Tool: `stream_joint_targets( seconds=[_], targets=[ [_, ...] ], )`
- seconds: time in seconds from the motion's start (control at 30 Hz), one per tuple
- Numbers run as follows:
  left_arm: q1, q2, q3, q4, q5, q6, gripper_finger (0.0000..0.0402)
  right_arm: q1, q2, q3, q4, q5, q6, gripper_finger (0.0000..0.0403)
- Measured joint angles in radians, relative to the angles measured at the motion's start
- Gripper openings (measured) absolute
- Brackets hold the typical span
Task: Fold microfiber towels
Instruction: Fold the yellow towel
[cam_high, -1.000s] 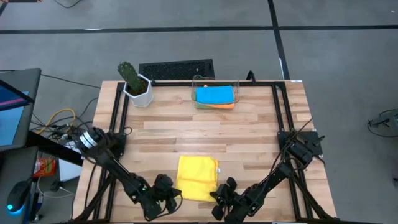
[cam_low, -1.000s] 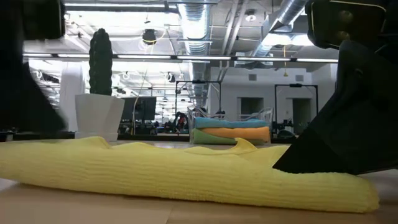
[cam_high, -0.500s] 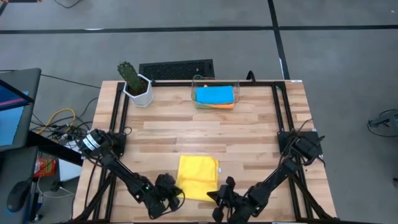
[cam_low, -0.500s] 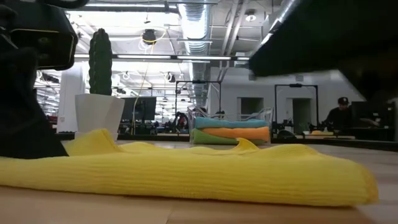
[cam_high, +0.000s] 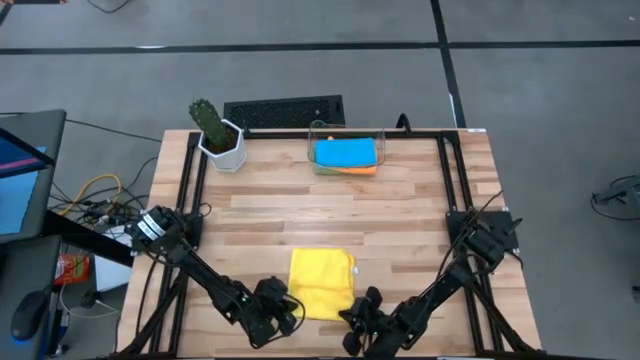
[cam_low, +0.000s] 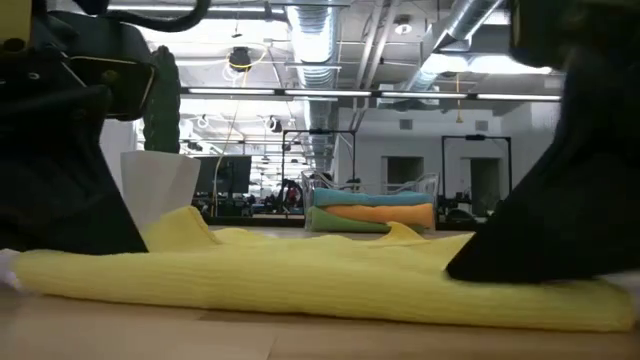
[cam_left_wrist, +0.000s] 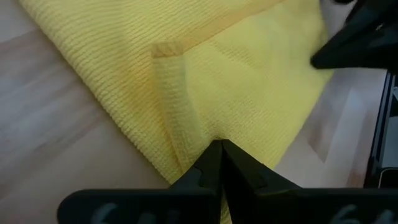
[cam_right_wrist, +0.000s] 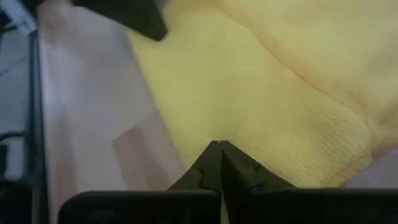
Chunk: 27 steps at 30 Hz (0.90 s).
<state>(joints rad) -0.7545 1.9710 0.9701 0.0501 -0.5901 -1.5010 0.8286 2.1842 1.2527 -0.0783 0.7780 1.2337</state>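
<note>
A yellow microfiber towel (cam_high: 322, 283) lies folded flat on the wooden table near its front edge. My left gripper (cam_high: 288, 308) is shut at the towel's near left corner. My right gripper (cam_high: 350, 312) is shut at its near right corner. In the low view the towel (cam_low: 320, 285) stretches as a low ridge between the two arms. Blue, orange and green microfiber towels (cam_high: 346, 155) lie stacked and folded in a clear bin at the far side. My left gripper presses on the yellow towel's left edge by the near corner (cam_left_wrist: 199, 134) with its two fingers. It slants down from the table's near left. A crease in the cloth runs up to the fingertips. The towel lies on the table. My right gripper presses on the yellow towel's right edge by the near corner (cam_right_wrist: 242, 134) with its two fingers. It slants down from the table's near right. The towel rests on the table; how many layers it has cannot be seen.
The clear bin (cam_high: 382, 140) stands at the far middle of the table. A potted cactus (cam_high: 216, 132) stands at the far left, with a dark keyboard (cam_high: 284, 110) behind it. Bare wood (cam_high: 330, 215) lies between the bin and the yellow towel.
My left gripper has gone toward the table's right and down onto the towel's left end, which has shifted right and bunched up a little. My right gripper rose clear of the towel and has come back down onto its right end.
</note>
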Motion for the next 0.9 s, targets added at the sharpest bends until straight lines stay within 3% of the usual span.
stream_joint_targets(
  seconds=[0.23,0.37,0.5,0.63,0.8,0.9],
  targets=[
    [0.013,-0.149,0.011,-0.171,0.018,0.023,0.0000,-0.011,-0.171,0.002,-0.136,0.015,-0.128,0.0054],
    [0.022,-0.227,0.007,-0.262,0.011,0.028,0.0004,-0.028,-0.266,0.001,-0.336,0.004,-0.031,0.0066],
    [0.053,-0.316,0.009,-0.294,-0.040,0.100,0.0041,-0.059,-0.364,0.001,-0.536,0.003,0.077,0.0100],
    [0.122,-0.406,0.011,-0.343,-0.076,0.229,0.0104,-0.118,-0.457,0.002,-0.708,-0.020,0.128,0.0164],
    [0.292,-0.446,-0.026,-0.387,0.126,0.328,0.0168,-0.253,-0.486,0.001,-0.814,-0.168,0.136,0.0244],
    [0.370,-0.447,-0.096,-0.239,0.251,0.367,0.0181,-0.322,-0.452,0.002,-0.768,-0.265,0.103,0.0263]
  ],
)
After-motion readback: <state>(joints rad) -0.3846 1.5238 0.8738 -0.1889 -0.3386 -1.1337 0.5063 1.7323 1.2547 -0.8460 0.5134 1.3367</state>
